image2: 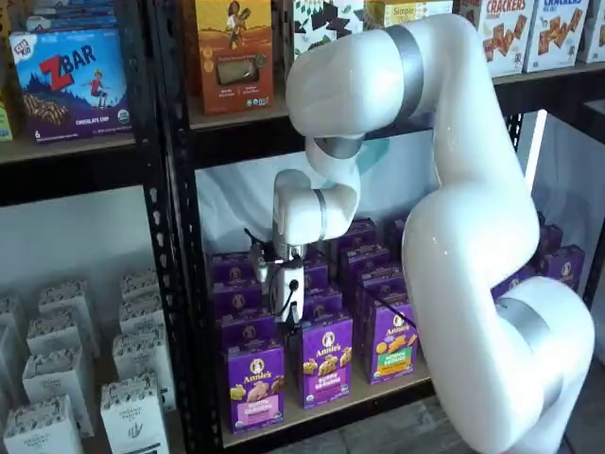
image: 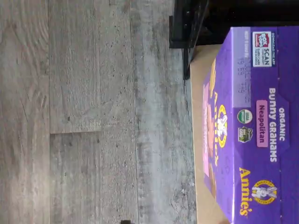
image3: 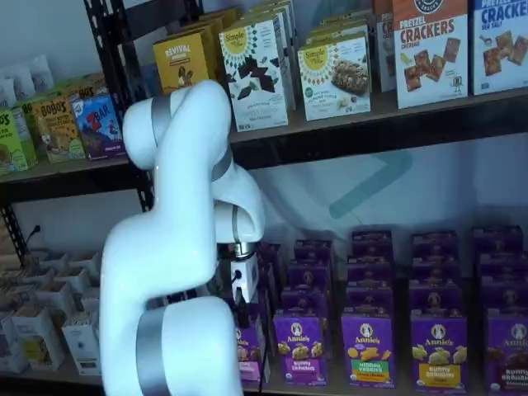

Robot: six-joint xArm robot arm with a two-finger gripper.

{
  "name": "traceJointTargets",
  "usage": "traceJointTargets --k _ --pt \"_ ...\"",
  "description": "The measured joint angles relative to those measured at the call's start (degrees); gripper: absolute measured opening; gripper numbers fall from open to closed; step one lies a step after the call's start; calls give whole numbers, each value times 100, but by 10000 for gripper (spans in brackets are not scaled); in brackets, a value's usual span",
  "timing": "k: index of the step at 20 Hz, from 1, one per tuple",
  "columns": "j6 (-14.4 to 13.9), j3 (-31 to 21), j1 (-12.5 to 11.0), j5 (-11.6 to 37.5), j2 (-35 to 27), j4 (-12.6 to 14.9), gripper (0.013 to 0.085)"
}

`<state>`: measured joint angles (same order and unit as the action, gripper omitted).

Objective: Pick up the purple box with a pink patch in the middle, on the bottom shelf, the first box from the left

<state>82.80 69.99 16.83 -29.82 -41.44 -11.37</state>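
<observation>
The purple box stood upright at the left end of the front row on the bottom shelf, pink panel facing out, with a like carton bearing a pink-purple panel just beside it. The gripper hung above the row behind the purple box, its white body in view in both shelf views, the fingers too dark against the cartons to make out, though its jaws stood wide with nothing held. In the wrist view the purple box showed its top flap, marked "Bunny Grahams Neapolitan", above grey plank flooring.
</observation>
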Motion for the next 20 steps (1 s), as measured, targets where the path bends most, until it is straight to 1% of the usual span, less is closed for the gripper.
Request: traceJointTargets --k 1,2,3,8,12,15,20 --pt "106 -16 -3 62 1 -105 850" --pt "297 -16 -35 152 -4 -290 850" --pt "371 20 -71 168 -20 -340 850" --pt "452 223 -193 130 -126 -308 850" --pt "400 421 -210 130 -282 -231 850" --pt "299 598 -193 80 -424 -139 850" --pt "90 826 -126 137 -664 28 850"
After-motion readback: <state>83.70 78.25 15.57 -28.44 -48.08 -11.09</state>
